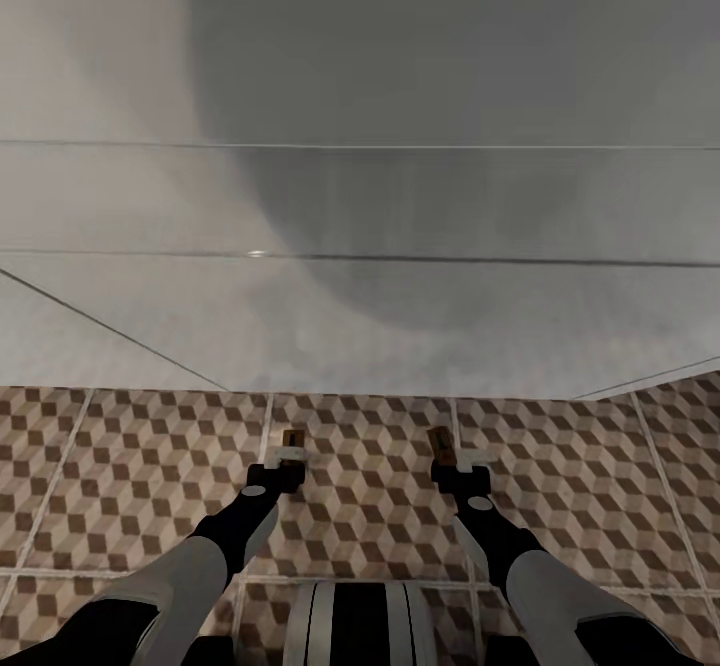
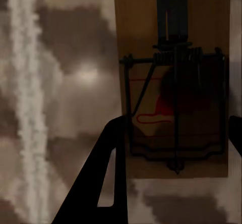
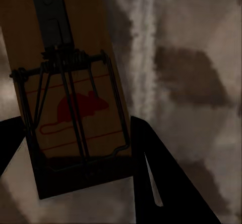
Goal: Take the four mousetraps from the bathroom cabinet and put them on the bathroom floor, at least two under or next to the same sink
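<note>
L gripper (image 1: 290, 458) clamps flat wooden mousetrap (image 2: 174, 82), wire spring; R gripper (image 1: 447, 458) clamps second mousetrap (image 3: 70, 98); both above cube-patterned floor tiles (image 1: 370, 486).

The head view looks steeply down past both arms onto the bathroom floor (image 1: 360, 506) and a pale grey surface (image 1: 360, 196) ahead. Each wrist view sits very close over its own mousetrap (image 2: 174, 82) (image 3: 70, 93), sharing that patterned tile with the head view.

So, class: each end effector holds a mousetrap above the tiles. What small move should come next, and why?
Probably lower both arms. The left end effector and right end effector each grip a mousetrap above the floor, by a white front.
</note>
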`<state>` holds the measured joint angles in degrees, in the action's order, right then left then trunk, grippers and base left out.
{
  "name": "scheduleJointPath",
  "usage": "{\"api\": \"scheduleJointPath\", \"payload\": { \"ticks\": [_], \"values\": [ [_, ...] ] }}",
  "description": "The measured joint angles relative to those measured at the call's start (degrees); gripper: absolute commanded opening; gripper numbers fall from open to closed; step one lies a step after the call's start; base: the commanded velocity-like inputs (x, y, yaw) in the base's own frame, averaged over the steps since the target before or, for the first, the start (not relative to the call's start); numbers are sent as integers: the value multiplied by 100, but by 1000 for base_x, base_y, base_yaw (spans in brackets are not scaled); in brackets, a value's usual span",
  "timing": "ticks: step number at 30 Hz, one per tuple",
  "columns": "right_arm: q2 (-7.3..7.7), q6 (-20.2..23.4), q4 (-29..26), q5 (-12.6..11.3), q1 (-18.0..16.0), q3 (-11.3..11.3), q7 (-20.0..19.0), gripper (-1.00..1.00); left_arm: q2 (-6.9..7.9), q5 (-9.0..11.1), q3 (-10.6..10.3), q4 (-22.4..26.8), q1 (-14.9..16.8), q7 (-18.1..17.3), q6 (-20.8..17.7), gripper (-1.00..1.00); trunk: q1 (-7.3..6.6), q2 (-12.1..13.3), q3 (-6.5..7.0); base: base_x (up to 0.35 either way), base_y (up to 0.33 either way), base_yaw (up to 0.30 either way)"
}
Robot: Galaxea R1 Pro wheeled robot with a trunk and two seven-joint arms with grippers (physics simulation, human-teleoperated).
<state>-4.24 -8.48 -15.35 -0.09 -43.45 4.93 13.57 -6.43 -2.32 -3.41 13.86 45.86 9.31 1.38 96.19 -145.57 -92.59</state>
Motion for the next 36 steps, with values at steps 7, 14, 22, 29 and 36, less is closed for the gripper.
{"api": "scheduleJointPath", "payload": {
  "ticks": [7,14,22,29,36],
  "values": [
    [0,-4,0,0,0,0,0,-100,0,0,-2,0,-1,0,-1,-100,1,0,0,24,0,0],
    [0,13,0,0,2,0,0,-100,-2,1,1,0,-1,0,-1,-100,1,0,0,2,0,0],
    [0,21,0,0,0,0,-28,-100,-3,7,1,-6,1,0,-1,-100,1,0,0,0,0,0],
    [5,29,0,0,2,0,-42,-100,-2,1,1,-5,0,2,-1,-100,1,0,0,0,0,0],
    [1,30,0,0,0,0,-51,-100,-1,0,1,-5,-1,7,-1,-100,1,0,0,0,0,0]
  ]
}}
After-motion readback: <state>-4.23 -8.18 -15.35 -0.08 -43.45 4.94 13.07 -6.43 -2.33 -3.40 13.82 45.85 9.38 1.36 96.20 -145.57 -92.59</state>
